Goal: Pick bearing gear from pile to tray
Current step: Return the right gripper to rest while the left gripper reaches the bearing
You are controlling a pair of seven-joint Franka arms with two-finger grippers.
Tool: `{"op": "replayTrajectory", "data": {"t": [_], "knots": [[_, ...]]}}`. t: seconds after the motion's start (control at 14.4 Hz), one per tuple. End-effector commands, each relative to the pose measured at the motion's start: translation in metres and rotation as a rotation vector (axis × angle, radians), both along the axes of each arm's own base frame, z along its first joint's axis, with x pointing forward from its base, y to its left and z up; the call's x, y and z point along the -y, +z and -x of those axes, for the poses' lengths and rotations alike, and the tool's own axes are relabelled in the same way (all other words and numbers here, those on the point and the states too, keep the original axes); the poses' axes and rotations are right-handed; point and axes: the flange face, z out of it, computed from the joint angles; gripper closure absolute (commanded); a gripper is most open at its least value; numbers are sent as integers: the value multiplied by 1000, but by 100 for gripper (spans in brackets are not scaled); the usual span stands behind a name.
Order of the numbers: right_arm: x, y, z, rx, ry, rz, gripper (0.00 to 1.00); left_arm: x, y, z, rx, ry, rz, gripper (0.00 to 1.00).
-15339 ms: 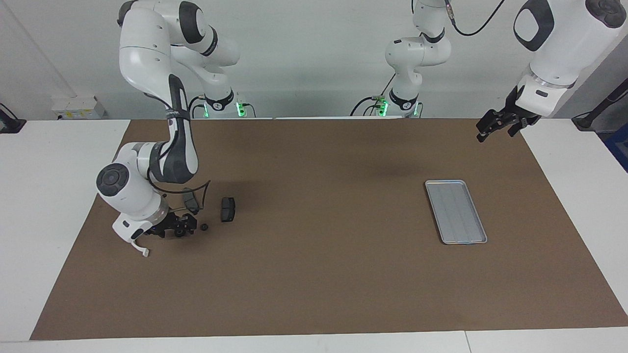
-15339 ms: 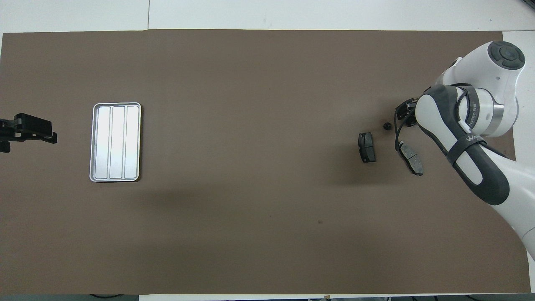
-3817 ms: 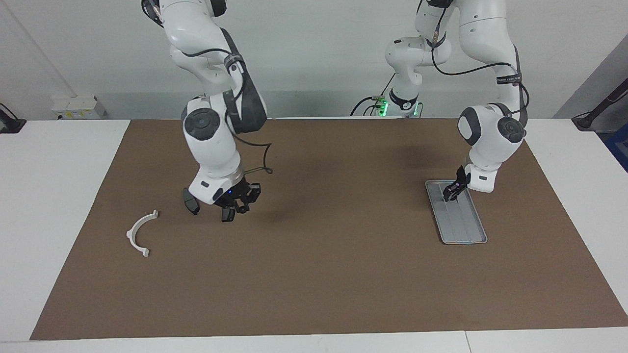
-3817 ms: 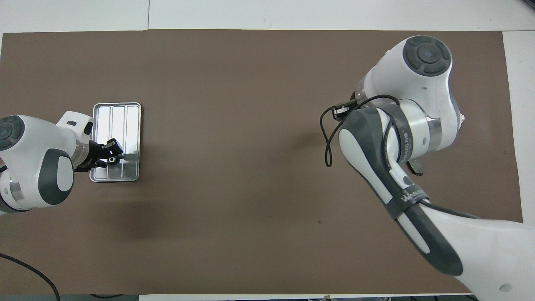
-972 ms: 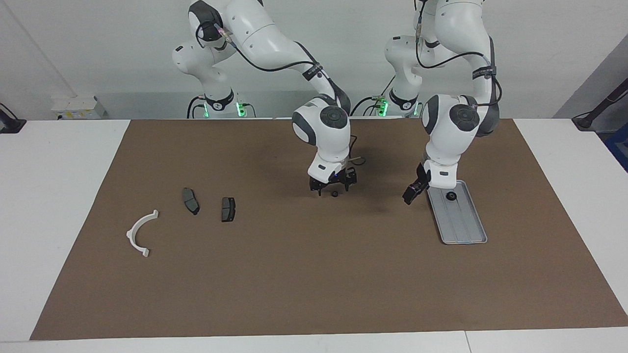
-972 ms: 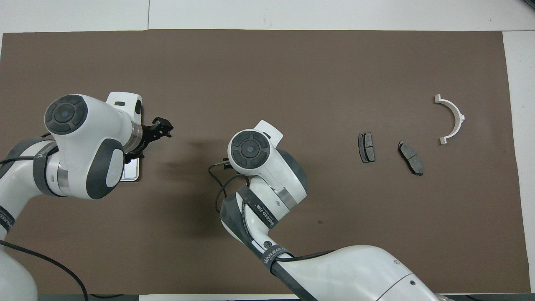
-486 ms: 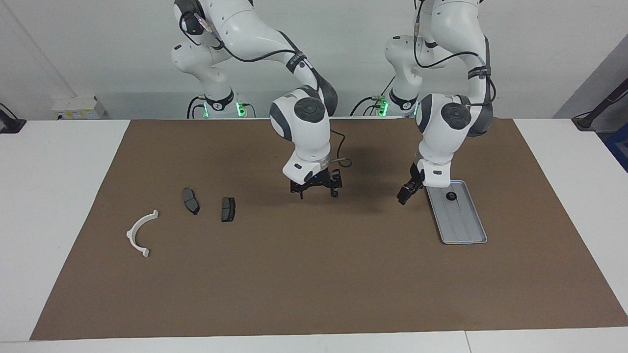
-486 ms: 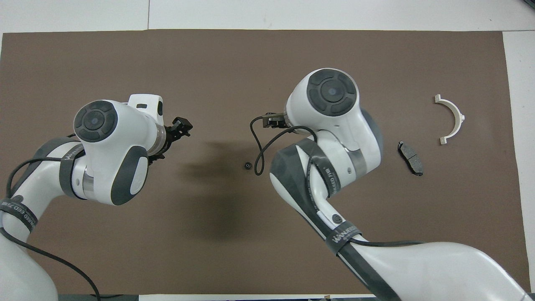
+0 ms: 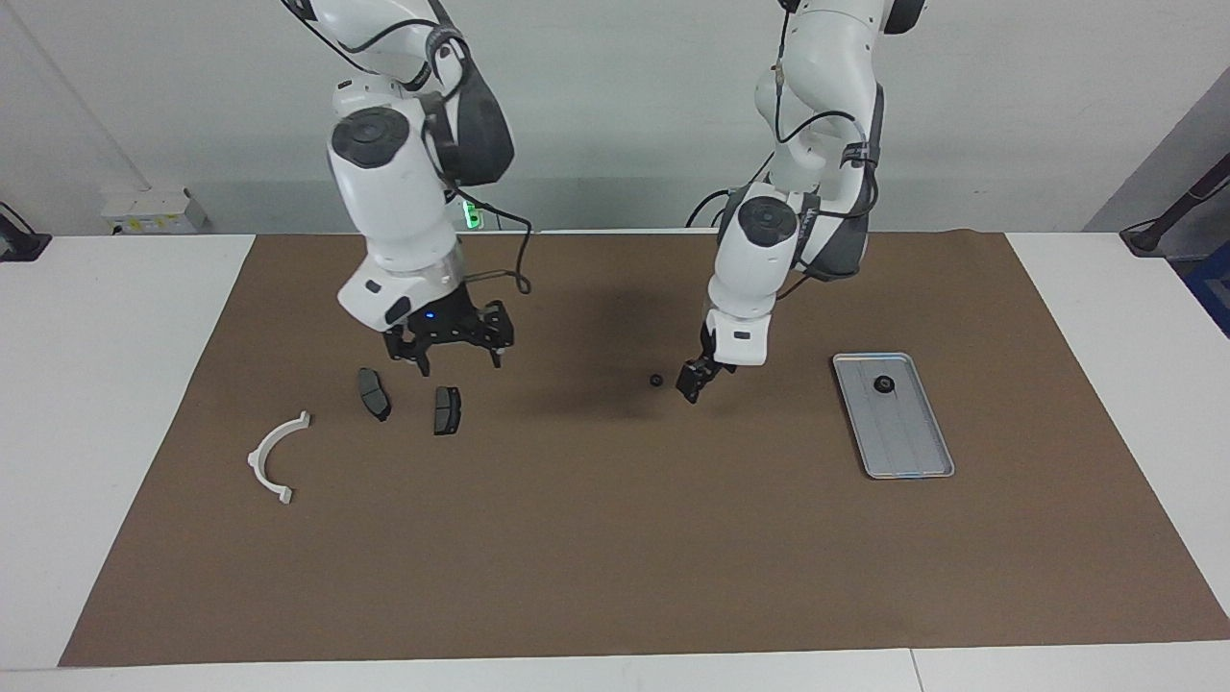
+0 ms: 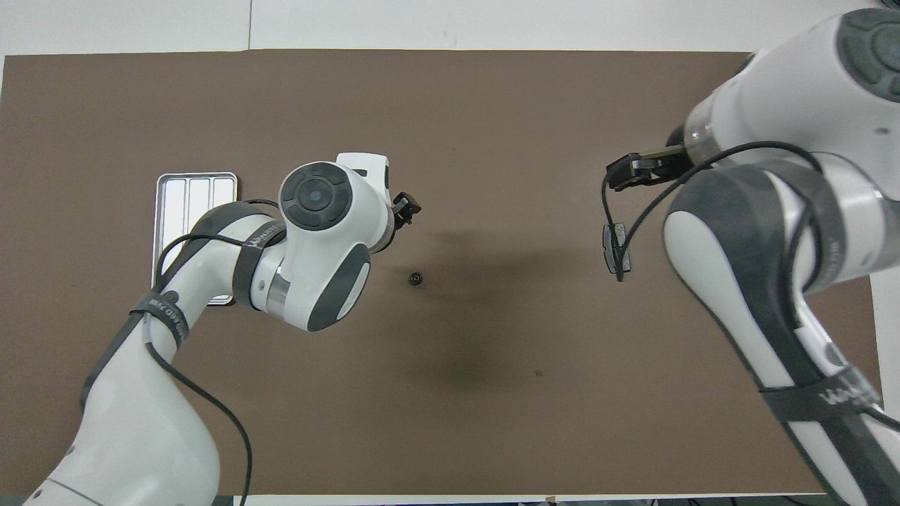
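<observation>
A small black round bearing gear (image 9: 655,381) (image 10: 415,279) lies alone on the brown mat near the table's middle. My left gripper (image 9: 694,378) (image 10: 408,206) hangs low just beside it, toward the tray, open and holding nothing. Another black round piece (image 9: 881,384) rests in the silver tray (image 9: 908,452) (image 10: 169,186) at the left arm's end. Over the pile hovers my right gripper (image 9: 449,354) (image 10: 633,172), open and empty, above two dark brake pads (image 9: 373,393) (image 9: 447,409). One pad (image 10: 616,247) shows in the overhead view.
A white curved arc bracket (image 9: 277,454) lies past the pads at the right arm's end of the mat, hidden under the right arm in the overhead view. The brown mat (image 9: 615,557) covers most of the white table.
The right gripper left the small black piece on the mat's middle and swung back over the brake pads. The left gripper moved from beside the tray to beside that piece.
</observation>
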Motion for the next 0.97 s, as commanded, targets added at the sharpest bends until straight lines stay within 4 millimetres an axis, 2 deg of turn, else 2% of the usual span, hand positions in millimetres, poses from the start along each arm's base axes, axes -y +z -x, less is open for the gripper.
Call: {"op": "replayTrajectory", "data": {"t": [0.0, 0.14, 0.35, 0.49, 0.62, 0.9], "knots": [[46, 24, 26, -59, 8, 14, 0, 22, -22, 6, -36, -5, -29, 0], [67, 29, 37, -113, -22, 17, 0, 20, -35, 14, -29, -9, -27, 1], [104, 31, 40, -126, -51, 13, 0, 25, -35, 24, -61, -26, -49, 5], [124, 28, 48, -125, -35, 9, 0, 26, -35, 26, -63, -27, -50, 14], [133, 32, 52, -119, -53, 8, 0, 28, -42, 34, -74, -39, -58, 16], [146, 60, 58, -67, -63, 41, 0, 27, -47, 43, -86, -48, -67, 16]]}}
